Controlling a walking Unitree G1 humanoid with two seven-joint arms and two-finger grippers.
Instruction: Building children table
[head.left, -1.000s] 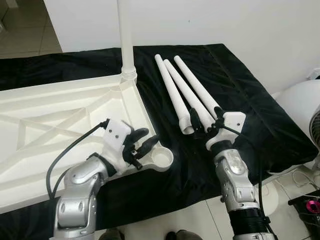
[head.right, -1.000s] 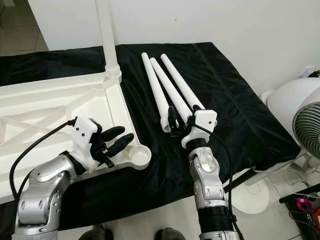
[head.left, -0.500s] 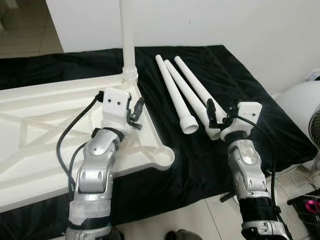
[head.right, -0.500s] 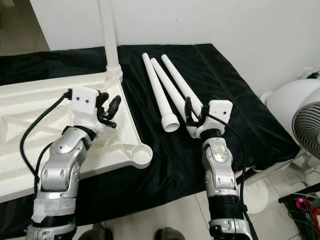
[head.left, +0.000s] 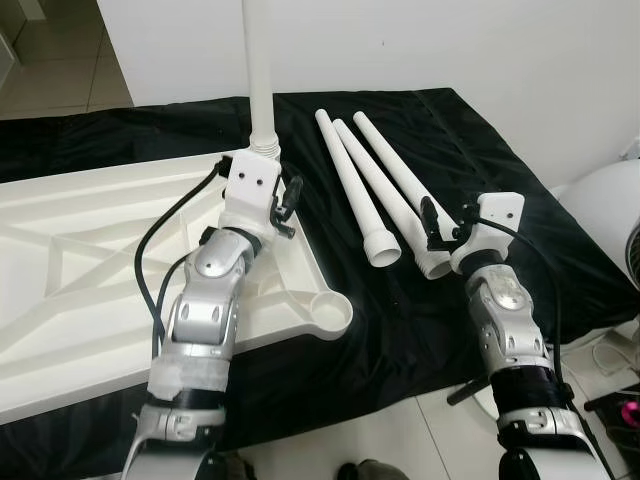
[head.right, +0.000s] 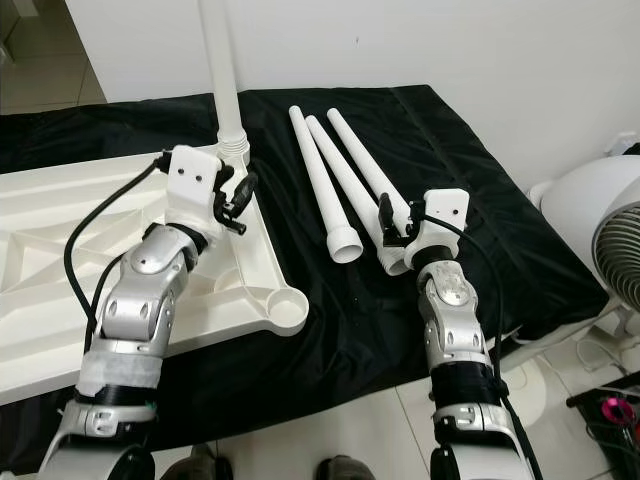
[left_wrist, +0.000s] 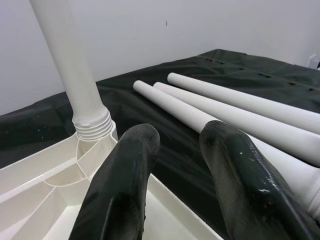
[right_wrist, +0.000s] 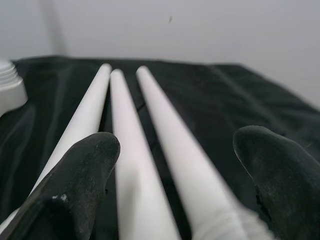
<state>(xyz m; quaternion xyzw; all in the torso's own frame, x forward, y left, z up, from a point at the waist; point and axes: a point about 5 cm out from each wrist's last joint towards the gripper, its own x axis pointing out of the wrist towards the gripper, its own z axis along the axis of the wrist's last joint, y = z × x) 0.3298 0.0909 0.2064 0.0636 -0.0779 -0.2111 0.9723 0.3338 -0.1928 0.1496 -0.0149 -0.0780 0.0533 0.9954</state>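
Reaching for a loose leg, the right gripper spreads its fingers around the thick end.
Next: clamp; left gripper hovers released beside the fitted leg.

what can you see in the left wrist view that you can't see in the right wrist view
The left wrist view alone has the upright leg standing in its threaded collar at a corner of the upturned white tabletop, whose ribs show beside the left tool, its fingers a little apart. The right wrist view alone has the right tool, its fingers wide apart, with the rightmost loose leg running between them, untouched. Both share the three loose legs side by side on the black cloth, and the pale wall behind.
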